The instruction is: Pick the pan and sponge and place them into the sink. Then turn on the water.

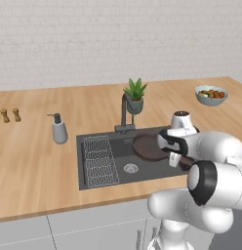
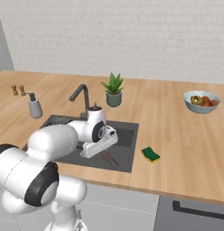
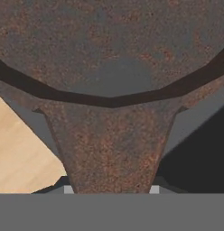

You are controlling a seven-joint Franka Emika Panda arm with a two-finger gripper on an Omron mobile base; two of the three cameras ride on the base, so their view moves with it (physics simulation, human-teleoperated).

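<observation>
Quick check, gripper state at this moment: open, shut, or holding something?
Gripper: shut on the pan by its handle, holding it over the sink.

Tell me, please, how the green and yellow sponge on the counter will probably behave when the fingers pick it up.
The sponge looks small and foam-like, so it is probably light and will squash somewhat under a pinch. It lies flat on the counter, so it should not roll or tip.

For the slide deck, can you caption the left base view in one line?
Tool shut on the pan handle, holding the pan over the sink, beside the faucet.
</observation>
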